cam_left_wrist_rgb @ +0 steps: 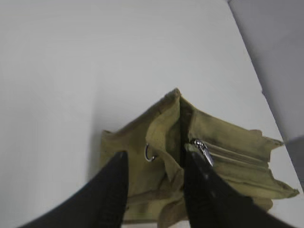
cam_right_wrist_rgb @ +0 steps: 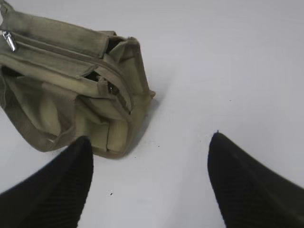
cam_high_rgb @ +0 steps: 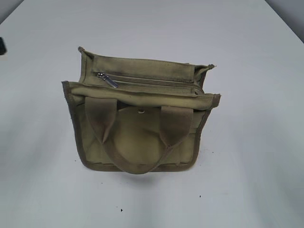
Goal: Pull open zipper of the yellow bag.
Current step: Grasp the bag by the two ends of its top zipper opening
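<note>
Left hand (cam_left_wrist_rgb: 154, 164): fingers partly apart, nothing clamped between them, hovering above the near end of the yellow bag (cam_left_wrist_rgb: 190, 156), one dark finger (cam_left_wrist_rgb: 111, 194) over the end panel, the other (cam_left_wrist_rgb: 209, 199) just beside the silver pull tab (cam_left_wrist_rgb: 203, 151). No contact with the fabric to be made out. Small metal ring (cam_left_wrist_rgb: 150, 153) on the end panel, between the two fingers.

Right hand (cam_right_wrist_rgb: 149, 145): fingers spread wide, empty, above bare white bench (cam_right_wrist_rgb: 228, 71), the bag's other end off to one side of it and apart from both fingers.

Bag standing upright near the middle of the bench (cam_high_rgb: 256, 156) in the exterior view, front pocket side toward the camera, webbing handle (cam_high_rgb: 137, 142) drooping down over the front, round snap stud (cam_high_rgb: 141, 111) just below the top edge. Zipper (cam_high_rgb: 152, 81) running straight along the top, closed along its visible length, pull tab at its left end and lying slanted on the tape. Olive trim around the front panel. Only a small dark bit of the left hand visible in the exterior view, at the left edge.
</note>
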Controlling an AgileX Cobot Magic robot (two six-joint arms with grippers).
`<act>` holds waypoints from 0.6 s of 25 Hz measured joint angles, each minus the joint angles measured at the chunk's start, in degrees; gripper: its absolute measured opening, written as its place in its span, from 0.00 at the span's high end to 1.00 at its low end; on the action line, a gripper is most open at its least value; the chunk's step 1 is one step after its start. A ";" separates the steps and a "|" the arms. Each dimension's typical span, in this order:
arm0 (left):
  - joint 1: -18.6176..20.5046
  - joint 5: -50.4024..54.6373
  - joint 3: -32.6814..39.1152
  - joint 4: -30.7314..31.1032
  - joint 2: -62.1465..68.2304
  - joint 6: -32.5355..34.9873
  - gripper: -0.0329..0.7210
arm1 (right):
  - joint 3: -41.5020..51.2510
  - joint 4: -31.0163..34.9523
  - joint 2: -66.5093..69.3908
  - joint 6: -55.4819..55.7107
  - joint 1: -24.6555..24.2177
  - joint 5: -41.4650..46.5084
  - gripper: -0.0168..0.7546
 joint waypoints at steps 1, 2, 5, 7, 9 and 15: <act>-0.91 1.41 -1.73 -0.70 3.35 0.44 0.55 | -1.22 0.52 3.61 -1.41 0.76 -0.16 0.22; -2.00 2.70 -3.52 -1.22 6.03 0.60 0.55 | -2.36 0.74 6.67 -2.96 1.42 -0.21 0.22; -5.36 5.22 -8.79 -2.07 15.39 0.72 0.55 | -7.24 0.99 19.10 -6.54 3.37 -0.33 0.22; -7.64 5.95 -12.21 -2.19 20.73 0.85 0.55 | -11.21 0.99 25.23 -8.58 4.86 0.10 0.22; -9.52 6.97 -15.82 -2.19 25.57 0.92 0.54 | -15.26 0.99 30.70 -9.77 6.78 0.81 0.22; -10.71 10.79 -24.26 -1.98 36.77 0.96 0.53 | -27.94 -0.67 45.24 -13.24 13.07 1.60 0.22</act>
